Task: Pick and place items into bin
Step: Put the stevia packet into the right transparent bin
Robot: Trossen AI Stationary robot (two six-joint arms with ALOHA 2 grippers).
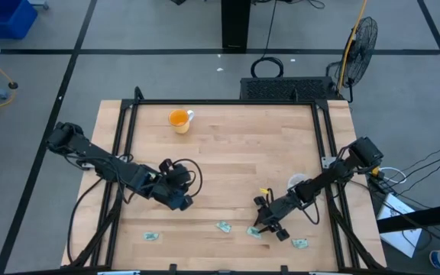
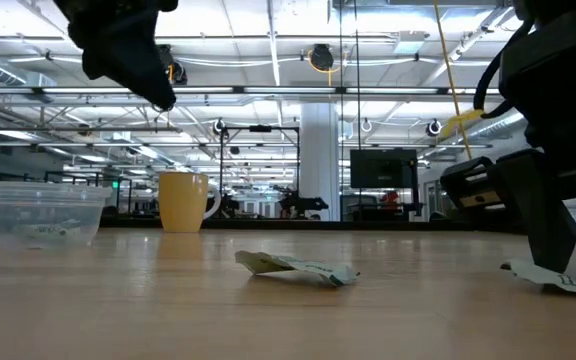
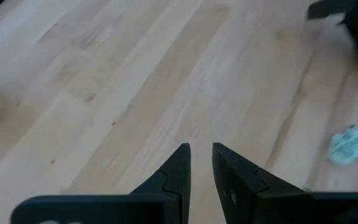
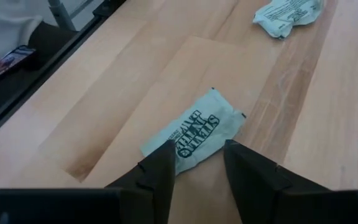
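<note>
Several small green-and-white packets lie flat near the table's near edge: one (image 1: 152, 237), one (image 1: 224, 227), one (image 1: 300, 244), and one (image 1: 254, 232) under my right gripper (image 1: 270, 227). In the right wrist view that gripper (image 4: 197, 144) is open and low over this packet (image 4: 194, 127), with a finger on each side of one end. Another packet (image 4: 288, 14) lies beyond it. My left gripper (image 1: 182, 202) hangs above bare wood left of centre. It is shut to a narrow slit (image 3: 201, 148) and holds nothing. My right gripper comes at the packet from above, slanting down. Its fingers (image 4: 160, 165) stand either side of the packet's end (image 4: 185, 149). The packet lies flat on the table. I cannot tell whether the fingertips touch it.
A clear cup (image 1: 298, 182) stands by the right arm; in the low view a clear cup (image 2: 43, 213) has packets in it. An orange mug (image 1: 179, 120) stands near the far edge. A black frame rail (image 1: 323, 145) borders the table. Bare wood (image 1: 235, 168) lies mid-table.
</note>
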